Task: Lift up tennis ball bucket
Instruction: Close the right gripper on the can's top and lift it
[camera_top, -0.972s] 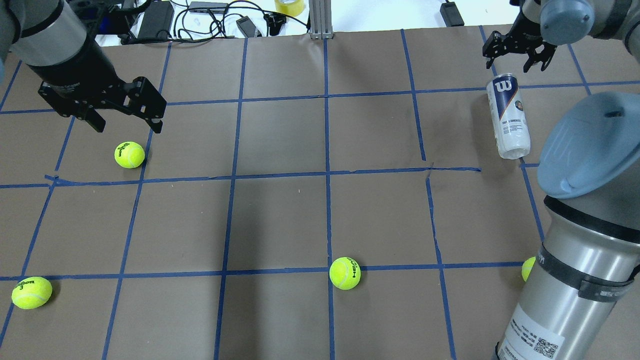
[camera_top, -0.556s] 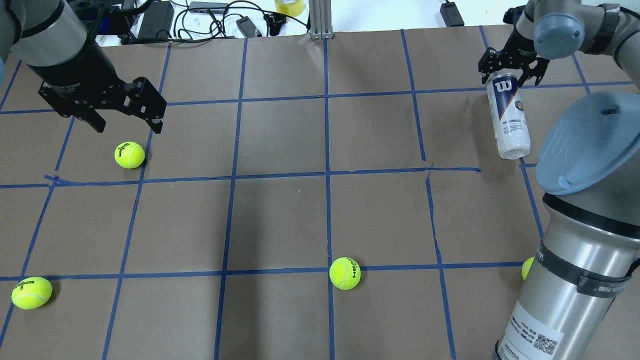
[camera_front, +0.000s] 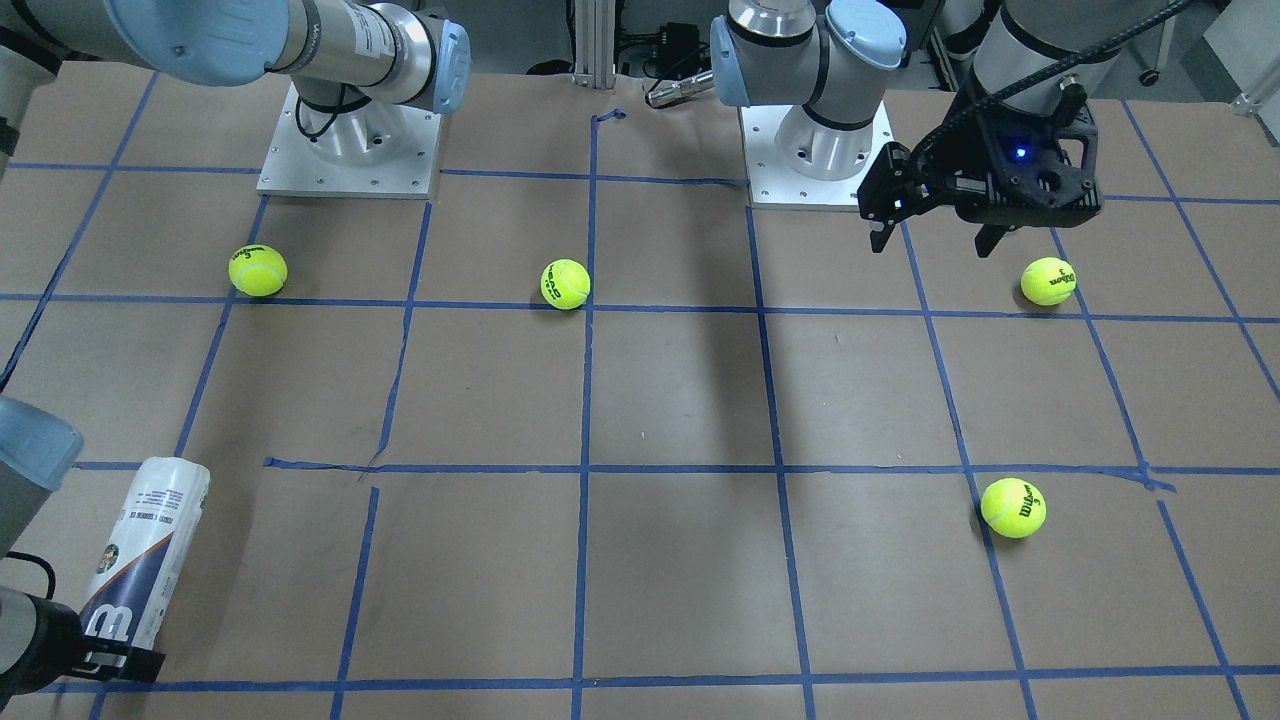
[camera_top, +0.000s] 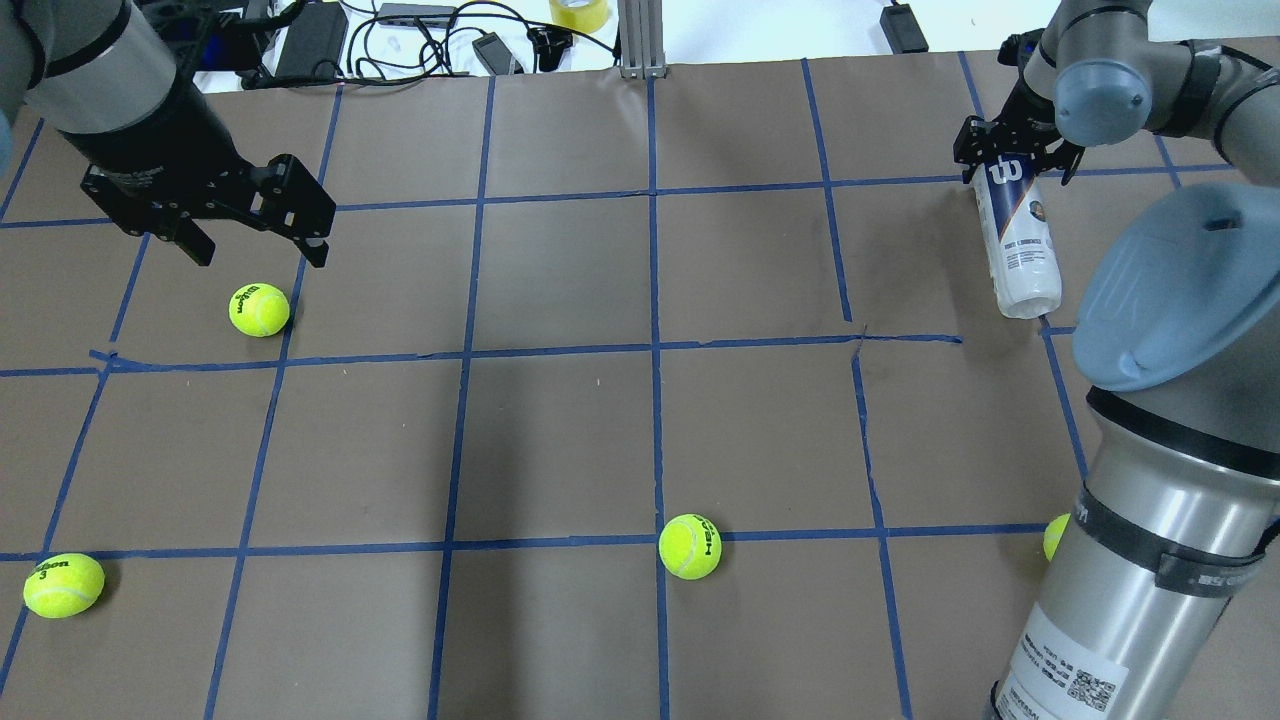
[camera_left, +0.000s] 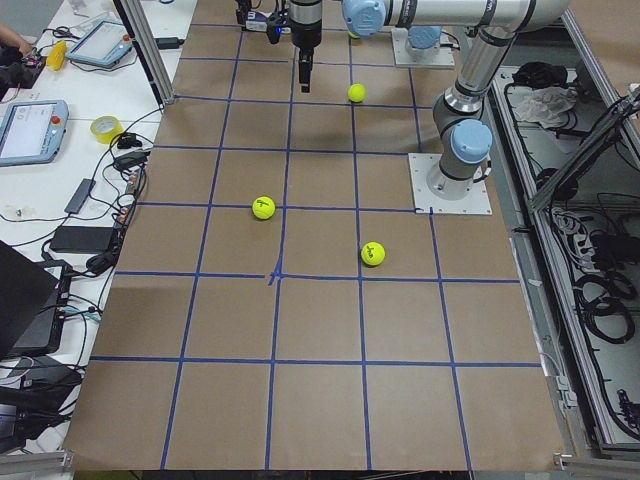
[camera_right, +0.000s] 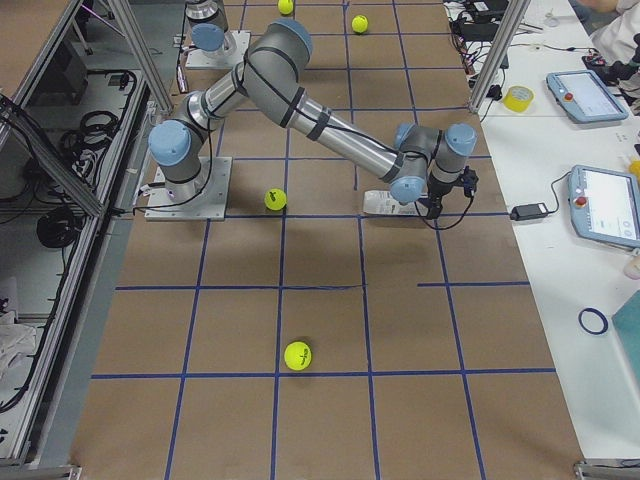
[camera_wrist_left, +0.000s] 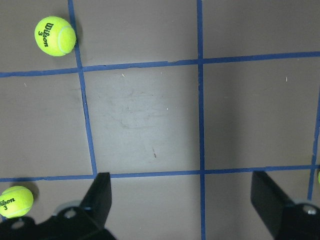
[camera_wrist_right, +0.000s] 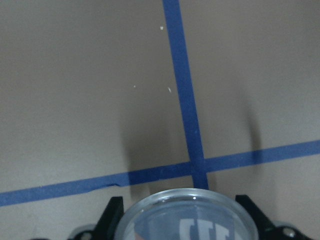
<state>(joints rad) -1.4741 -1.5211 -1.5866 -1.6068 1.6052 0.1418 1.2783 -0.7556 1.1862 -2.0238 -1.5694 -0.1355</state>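
Observation:
The tennis ball bucket (camera_top: 1020, 250) is a slim clear can with a white and navy "W" label, lying on its side at the table's far right; it also shows in the front-facing view (camera_front: 145, 550). My right gripper (camera_top: 1012, 160) is down at its far, navy end, open, with a finger on each side of the silver rim (camera_wrist_right: 185, 200). The can rests on the table. My left gripper (camera_top: 255, 250) hangs open and empty above the table's left side, just beyond a tennis ball (camera_top: 259, 309).
Other tennis balls lie at the near left (camera_top: 64, 585), near centre (camera_top: 690, 546) and beside my right arm's base (camera_top: 1055, 537). Cables and a tape roll (camera_top: 580, 12) lie beyond the far edge. Blue tape lines grid the brown table.
My right gripper has come down and toward the can, from beyond its far end to straddling that end. The can and my left arm have not moved.

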